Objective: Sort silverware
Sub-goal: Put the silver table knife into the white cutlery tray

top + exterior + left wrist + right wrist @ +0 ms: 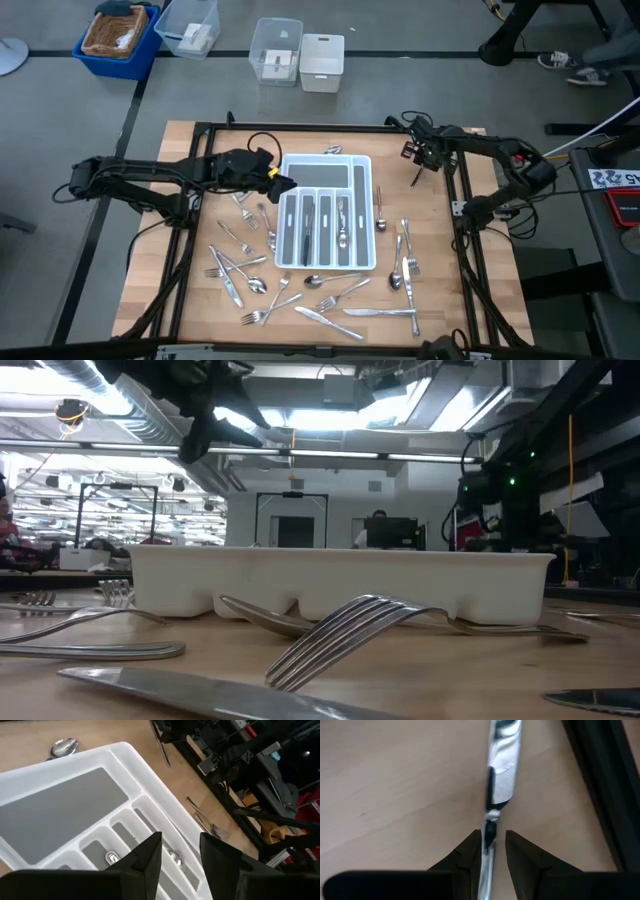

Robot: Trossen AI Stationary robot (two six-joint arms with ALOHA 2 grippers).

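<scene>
The white tray [365,165] stands mid-table with several pieces of silverware in its slots [342,222]. More forks, spoons and knives [330,290] lie loose on the wood around it. My left gripper [283,185] hangs open and empty over the tray's far left part [60,805]. My right gripper [493,849] points down at the table's far right, open. Its fingers stand on either side of a knife [501,775] that lies flat on the wood [417,178]. My right gripper straddles the knife's narrow part [490,832] from above, the knife running lengthwise between its fingers. Wood shows between the knife and one finger [517,855]. I cannot tell whether the other finger touches it. The knife lies on the table.
A spoon [64,747] lies just beyond the tray's far wall. Black frame rails [455,200] run along the table's edges, close to the right gripper. Bins [118,40] [300,55] stand on the floor past the far edge. In the low view a fork [340,625] lies close to the camera.
</scene>
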